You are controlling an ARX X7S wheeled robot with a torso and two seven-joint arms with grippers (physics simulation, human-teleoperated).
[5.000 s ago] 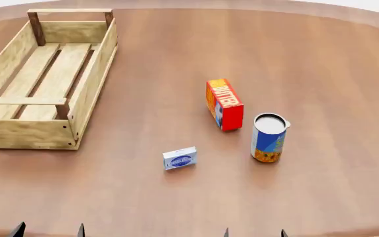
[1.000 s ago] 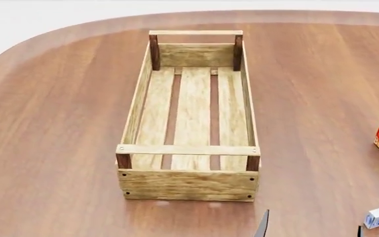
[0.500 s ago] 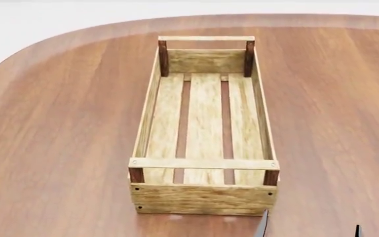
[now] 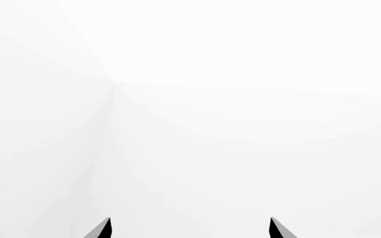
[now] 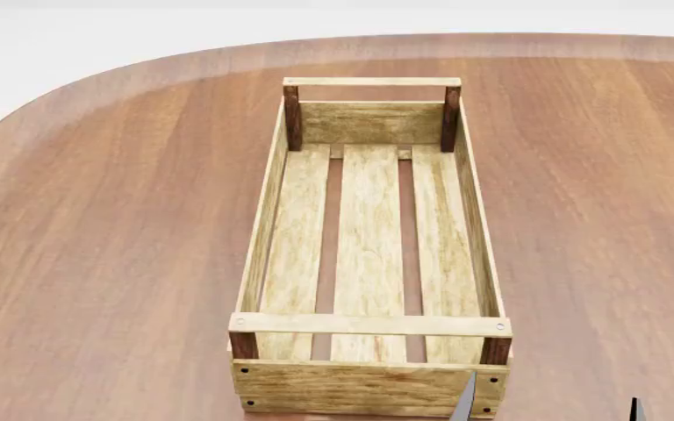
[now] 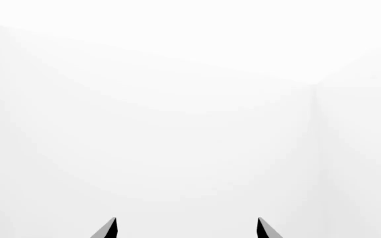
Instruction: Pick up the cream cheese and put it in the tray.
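While nothing lies inside, tray (image 5: 371,232) on table (image 5: 115,228), pincers seemingly apart

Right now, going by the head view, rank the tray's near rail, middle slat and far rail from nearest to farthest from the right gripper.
From the right gripper, low in the head view, along the tray:
1. near rail, at the tray's closest end, slightly to the gripper's left.
2. middle slat, in the tray floor, farther out.
3. far rail, at the tray's opposite end.

Right pincer (image 6: 186,229): two black, pointed, blade-like fingertips with grey inner faces. Left pincer (image 4: 189,229): identical black, grey-faced pointed tips.
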